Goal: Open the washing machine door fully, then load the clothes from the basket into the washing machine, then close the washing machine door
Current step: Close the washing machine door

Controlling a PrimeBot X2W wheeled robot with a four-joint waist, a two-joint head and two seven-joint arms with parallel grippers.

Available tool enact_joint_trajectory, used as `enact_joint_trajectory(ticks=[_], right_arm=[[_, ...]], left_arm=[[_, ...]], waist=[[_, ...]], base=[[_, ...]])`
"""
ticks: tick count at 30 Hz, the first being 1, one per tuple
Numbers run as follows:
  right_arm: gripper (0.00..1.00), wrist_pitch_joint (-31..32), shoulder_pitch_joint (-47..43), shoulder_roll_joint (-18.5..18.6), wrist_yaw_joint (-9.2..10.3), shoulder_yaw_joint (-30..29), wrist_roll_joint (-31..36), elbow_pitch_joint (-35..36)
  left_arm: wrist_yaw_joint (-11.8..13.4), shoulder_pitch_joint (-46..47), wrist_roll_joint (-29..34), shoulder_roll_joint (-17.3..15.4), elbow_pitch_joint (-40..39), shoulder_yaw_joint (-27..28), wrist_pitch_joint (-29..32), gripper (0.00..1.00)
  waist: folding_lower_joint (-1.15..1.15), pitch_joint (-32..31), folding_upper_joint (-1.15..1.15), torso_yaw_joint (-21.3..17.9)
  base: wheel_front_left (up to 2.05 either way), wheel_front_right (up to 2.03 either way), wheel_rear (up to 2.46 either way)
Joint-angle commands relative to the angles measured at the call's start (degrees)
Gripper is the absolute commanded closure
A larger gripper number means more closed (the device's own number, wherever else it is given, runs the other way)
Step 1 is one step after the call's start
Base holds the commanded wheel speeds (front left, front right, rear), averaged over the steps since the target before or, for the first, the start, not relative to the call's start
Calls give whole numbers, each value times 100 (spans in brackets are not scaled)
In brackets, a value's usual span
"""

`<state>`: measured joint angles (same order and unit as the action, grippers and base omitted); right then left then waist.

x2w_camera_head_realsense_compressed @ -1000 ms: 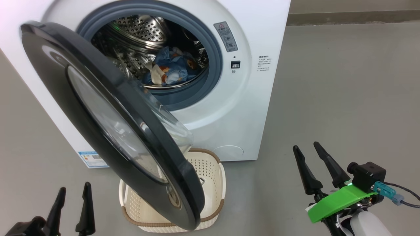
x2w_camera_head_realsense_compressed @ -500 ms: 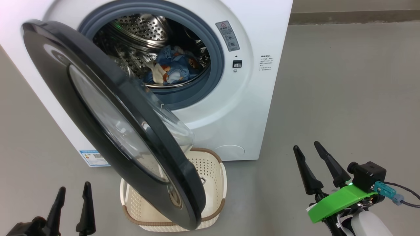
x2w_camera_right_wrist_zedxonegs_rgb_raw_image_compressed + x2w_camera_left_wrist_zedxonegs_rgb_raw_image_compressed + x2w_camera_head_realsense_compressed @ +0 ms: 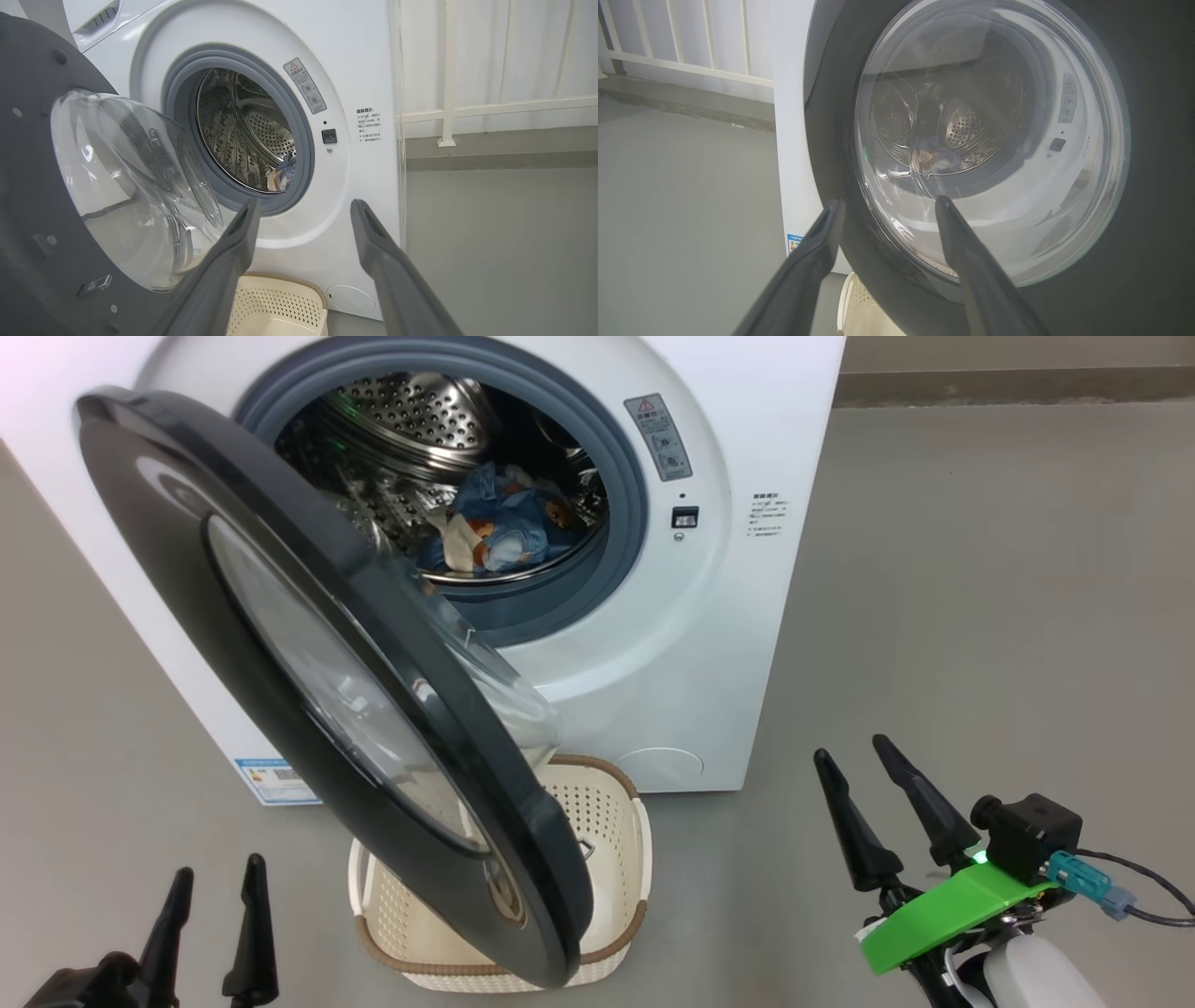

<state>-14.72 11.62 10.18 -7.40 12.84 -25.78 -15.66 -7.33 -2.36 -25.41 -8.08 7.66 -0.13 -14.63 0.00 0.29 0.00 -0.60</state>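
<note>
The white washing machine [image 3: 738,616] stands with its black-ringed door [image 3: 177,551] swung out toward me, partly over the cream basket [image 3: 642,845]. The light blue bear-print clothes [image 3: 499,527] lie in the steel drum and show in the right wrist view as clothes [image 3: 281,173]. What shows of the basket holds no fabric. My left gripper [image 3: 219,868] is open at the lower left, facing the door's glass window [image 3: 994,140]. My right gripper [image 3: 851,751] is open at the lower right, clear of the machine. Nothing sits between either pair of fingers.
Grey floor [image 3: 980,616] stretches to the right of the machine. A blue label sticker [image 3: 273,780] marks the machine's lower left side. A white railing [image 3: 490,109] and a low kerb run behind. The basket [image 3: 280,303] sits right below the door opening.
The head camera has shifted a little, sliding the whole scene rightward. My right gripper has drifted slightly left. Door, clothes and basket keep their places.
</note>
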Motion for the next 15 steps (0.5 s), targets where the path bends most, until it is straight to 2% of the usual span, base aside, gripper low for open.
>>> enact_joint_trajectory(ticks=[1,2,3,11,15], right_arm=[[57,-28,173,-23,-9,174,-62,199],[75,-28,195,-57,-9,197,-153,267],[100,-28,220,-68,-9,249,-207,342],[100,-28,527,-180,-9,766,-559,1583],[100,-28,628,-117,-9,1196,-663,2290]], left_arm=[[-15,168,26,-86,-138,160,-37,0],[-15,177,16,-85,-141,144,-37,0],[-15,183,7,-85,-145,132,-37,0],[-15,203,-39,-75,-82,64,-37,0],[-15,205,-46,-45,-77,46,-37,0]], waist=[[0,5,0,37],[0,8,0,71],[0,11,0,106],[0,10,0,493],[0,1,0,677]], base=[[0,0,0],[0,0,0],[0,0,0],[0,0,0],[0,0,0]])
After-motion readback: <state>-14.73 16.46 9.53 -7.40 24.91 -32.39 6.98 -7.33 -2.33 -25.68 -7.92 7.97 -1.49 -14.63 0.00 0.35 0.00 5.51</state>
